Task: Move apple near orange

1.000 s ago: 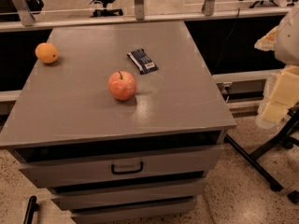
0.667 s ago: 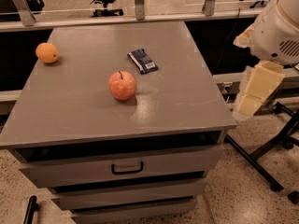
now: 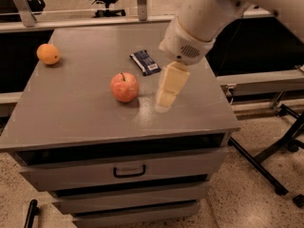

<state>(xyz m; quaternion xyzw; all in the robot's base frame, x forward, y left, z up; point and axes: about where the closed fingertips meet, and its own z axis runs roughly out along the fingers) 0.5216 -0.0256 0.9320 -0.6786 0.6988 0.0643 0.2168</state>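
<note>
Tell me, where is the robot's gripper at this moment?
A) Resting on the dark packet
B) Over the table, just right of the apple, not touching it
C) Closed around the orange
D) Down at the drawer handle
B: the gripper hangs over the table just right of the apple as pictured, with a gap between them; the orange sits alone near the far left corner.

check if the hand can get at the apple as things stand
Probably yes: the hand hangs just beside the apple, only bare cabinet top between them; the dark packet lies farther back.
</note>
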